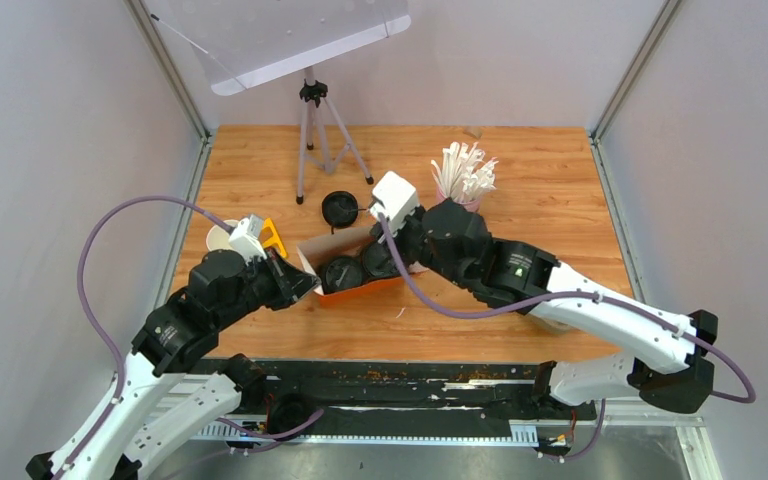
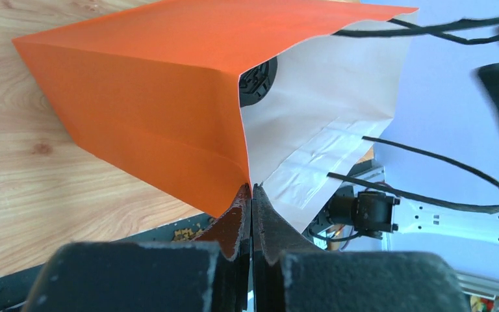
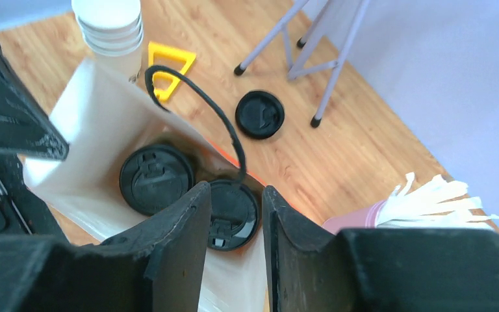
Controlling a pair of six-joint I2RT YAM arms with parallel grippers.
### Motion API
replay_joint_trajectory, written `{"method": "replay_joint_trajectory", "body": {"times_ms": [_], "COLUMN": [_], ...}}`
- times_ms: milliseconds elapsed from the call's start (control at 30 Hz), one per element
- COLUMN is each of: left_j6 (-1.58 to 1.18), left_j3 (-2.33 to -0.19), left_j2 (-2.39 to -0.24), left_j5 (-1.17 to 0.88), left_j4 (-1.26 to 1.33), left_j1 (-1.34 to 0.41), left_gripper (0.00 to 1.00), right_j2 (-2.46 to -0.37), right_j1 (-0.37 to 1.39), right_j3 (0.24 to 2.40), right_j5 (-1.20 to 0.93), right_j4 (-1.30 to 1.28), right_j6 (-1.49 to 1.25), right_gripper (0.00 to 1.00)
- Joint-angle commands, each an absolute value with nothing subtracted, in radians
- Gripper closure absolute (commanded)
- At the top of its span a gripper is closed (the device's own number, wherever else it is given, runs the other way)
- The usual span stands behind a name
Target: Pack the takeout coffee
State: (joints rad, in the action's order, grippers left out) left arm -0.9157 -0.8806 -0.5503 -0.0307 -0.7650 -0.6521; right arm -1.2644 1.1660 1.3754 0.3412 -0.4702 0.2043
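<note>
The left gripper (image 2: pixel 252 195) is clenched on the left rim of the orange bag (image 2: pixel 143 97). Inside the bag sit two black-lidded takeout cups (image 3: pixel 156 179) (image 3: pixel 232 218). Over the bag's right-hand cup hangs the right gripper (image 3: pixel 235 192), released, jaws apart and holding nothing.

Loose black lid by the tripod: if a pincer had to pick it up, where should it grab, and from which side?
Grip the loose black lid across its rim, coming straight down from above. It lies flat on the table, low and round, offering little to pinch sideways. A tripod foot stands close beside it, so I would keep clear of that side.
</note>
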Motion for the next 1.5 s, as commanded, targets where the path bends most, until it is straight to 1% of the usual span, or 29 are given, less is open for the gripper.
{"method": "replay_joint_trajectory", "body": {"times_ms": [0, 100, 300, 500, 833, 1133, 1233, 1467], "left_j6": [-0.968, -1.016, -1.089, -1.134, -1.234, -1.240, -1.238, -1.235], "left_j3": [-0.939, -0.959, -0.973, -0.985, -0.981, -1.042, -1.043, -1.046], "left_j2": [-0.582, -0.604, -0.634, -0.653, -0.658, -0.697, -0.705, -0.711], "left_j5": [0.039, 0.053, 0.066, 0.089, 0.124, 0.200, 0.204, 0.224], "left_j4": [-0.787, -0.812, -0.864, -0.899, -0.925, -1.002, -1.000, -1.011], "left_j1": [-0.652, -0.652, -0.652, -0.652, -0.652, -0.652, -0.652, -0.652], "left_gripper": [1.00, 1.00, 1.00, 1.00, 1.00, 1.00, 0.96, 0.92], "right_j2": [-1.238, -1.255, -1.258, -1.271, -1.247, -1.223, -1.217, -1.207], "right_j1": [1.132, 1.098, 1.023, 0.938, 0.870, 0.829, 0.826, 0.824], "right_j3": [1.482, 1.524, 1.518, 1.516, 1.484, 1.482, 1.483, 1.479], "right_j5": [0.350, 0.369, 0.371, 0.377, 0.374, 0.324, 0.319, 0.292], "right_j4": [-0.473, -0.528, -0.549, -0.570, -0.575, -0.604, -0.619, -0.645], "right_j6": [0.170, 0.140, 0.099, 0.077, 0.081, 0.073, 0.061, 0.039], "right_gripper": [0.64, 0.62, 0.61, 0.56, 0.56, 0.56, 0.55, 0.54]}}
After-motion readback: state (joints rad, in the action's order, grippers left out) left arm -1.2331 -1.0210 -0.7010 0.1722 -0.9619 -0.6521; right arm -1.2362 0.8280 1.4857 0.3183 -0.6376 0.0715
